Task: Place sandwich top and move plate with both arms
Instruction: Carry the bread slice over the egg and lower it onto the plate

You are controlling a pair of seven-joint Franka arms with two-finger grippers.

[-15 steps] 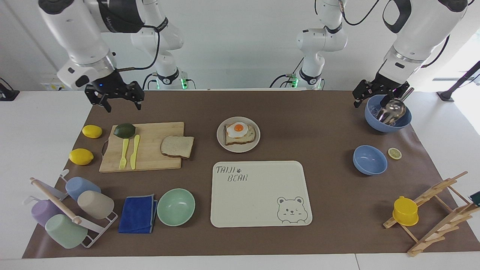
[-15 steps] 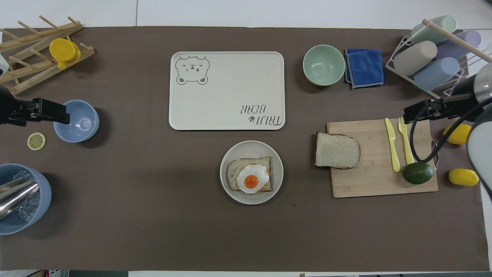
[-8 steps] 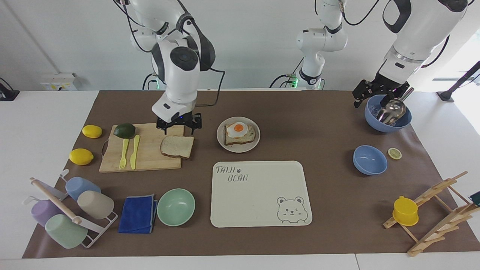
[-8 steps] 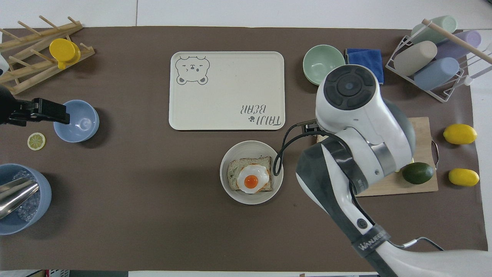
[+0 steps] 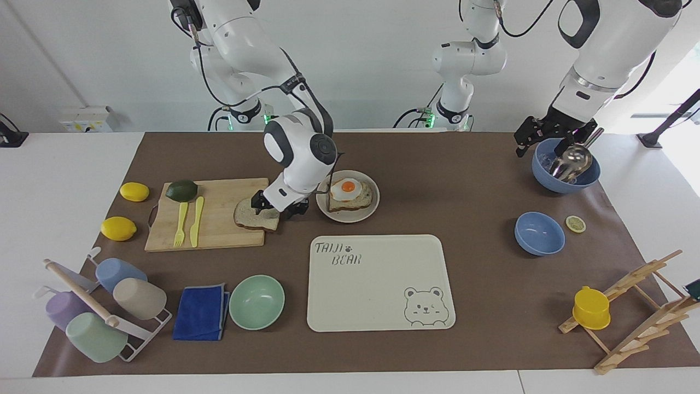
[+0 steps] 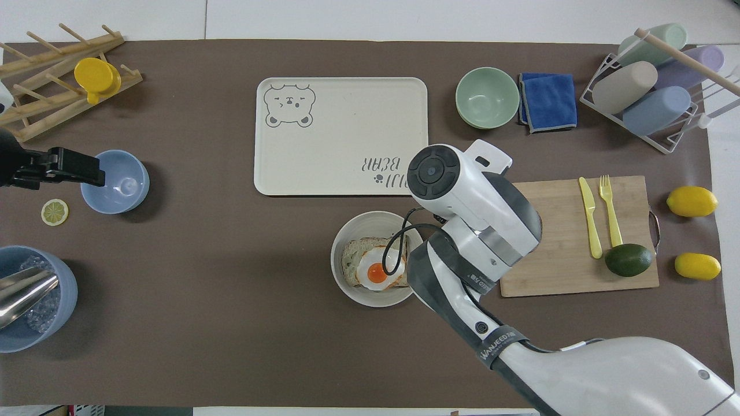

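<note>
The sandwich top (image 5: 250, 219), a pale bread slice with a brown crust, lies flat on the edge of the wooden cutting board (image 5: 219, 232) nearest the plate. My right gripper (image 5: 276, 208) is low over the slice's plate-side end, fingers apart. In the overhead view the right arm hides both the slice and the gripper. The round beige plate (image 5: 324, 210) holds toast with a fried egg (image 5: 349, 191); it also shows in the overhead view (image 6: 347, 289). My left gripper (image 5: 548, 146) waits, open and empty, above the small blue bowl.
A cream bear tray (image 5: 377, 295) lies farther from the robots than the plate. The board carries a yellow knife and fork (image 5: 188, 221) and an avocado (image 5: 181, 190). Two lemons, a mint bowl (image 5: 256, 302), a blue cloth, a cup rack, a small blue bowl (image 5: 539, 233) and a wooden rack stand around.
My right arm swung from the table's end to above the board, then dropped low onto the bread slice's plate-side end. The left arm has not moved.
</note>
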